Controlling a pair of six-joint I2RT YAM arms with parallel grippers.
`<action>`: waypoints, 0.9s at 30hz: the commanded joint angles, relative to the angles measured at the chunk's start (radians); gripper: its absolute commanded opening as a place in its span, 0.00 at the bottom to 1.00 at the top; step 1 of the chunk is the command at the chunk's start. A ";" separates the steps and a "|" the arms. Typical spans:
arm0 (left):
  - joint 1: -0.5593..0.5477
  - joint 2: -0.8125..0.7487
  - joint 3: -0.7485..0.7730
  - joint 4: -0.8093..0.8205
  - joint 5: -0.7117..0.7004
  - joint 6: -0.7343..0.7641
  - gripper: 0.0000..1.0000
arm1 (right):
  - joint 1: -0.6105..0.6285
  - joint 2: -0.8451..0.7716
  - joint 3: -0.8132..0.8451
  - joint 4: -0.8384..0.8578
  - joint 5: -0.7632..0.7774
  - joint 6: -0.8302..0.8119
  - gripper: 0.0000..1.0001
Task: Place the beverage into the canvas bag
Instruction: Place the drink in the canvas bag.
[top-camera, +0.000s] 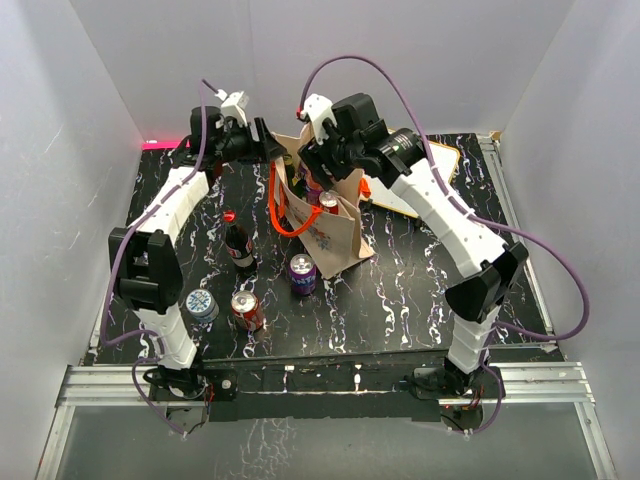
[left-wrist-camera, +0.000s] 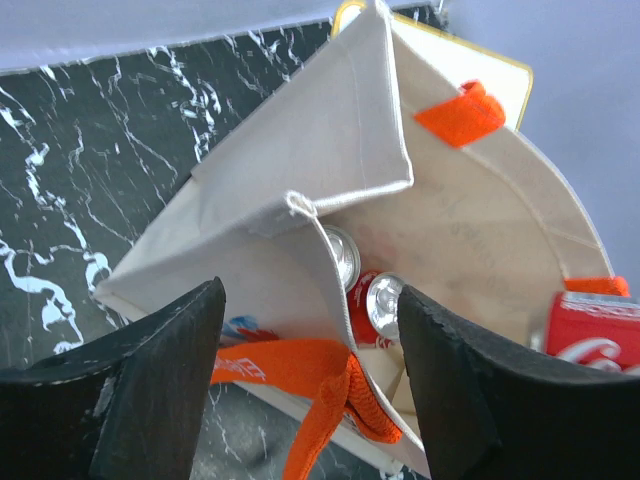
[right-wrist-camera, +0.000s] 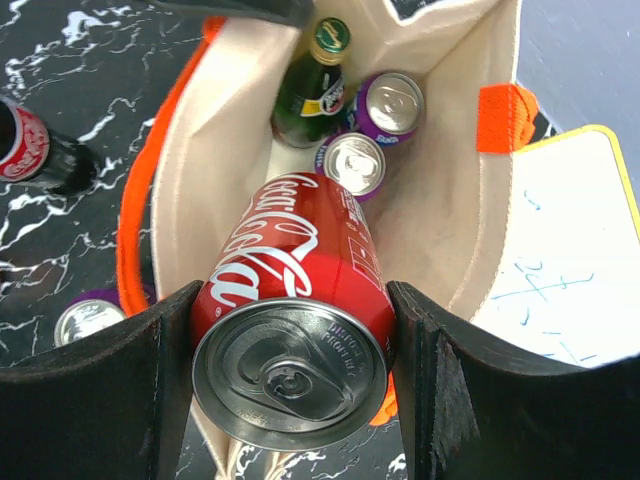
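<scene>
Right wrist: right end effector (right-wrist-camera: 295, 300) clamps cola can (right-wrist-camera: 300, 250) over canvas bag (right-wrist-camera: 440, 200) mouth; left end effector (left-wrist-camera: 310, 300) spread.

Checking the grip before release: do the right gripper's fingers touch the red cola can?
Touching. The right wrist view shows fingers of the right gripper pressed against both sides of the red cola can.

count | canvas bag (top-camera: 335, 235) 1; bottles (top-camera: 238, 247) (right-wrist-camera: 312, 85) 2; cans (right-wrist-camera: 290, 300) (right-wrist-camera: 390, 102) (right-wrist-camera: 352, 165) (top-camera: 302, 273) (top-camera: 247, 310) (top-camera: 200, 305) 6; whiteboard (top-camera: 430, 175) 1; robot arms (top-camera: 165, 215) (top-camera: 450, 215) 2
</scene>
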 joint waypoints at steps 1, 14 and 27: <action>0.032 -0.120 0.011 0.129 0.060 0.021 0.73 | -0.031 -0.018 0.081 0.126 0.011 0.047 0.08; 0.025 -0.171 0.111 -0.197 0.698 0.473 0.59 | -0.174 0.003 -0.016 0.107 -0.164 0.120 0.08; -0.178 0.015 0.387 -0.919 0.668 1.222 0.52 | -0.222 0.011 -0.038 0.029 -0.181 0.086 0.08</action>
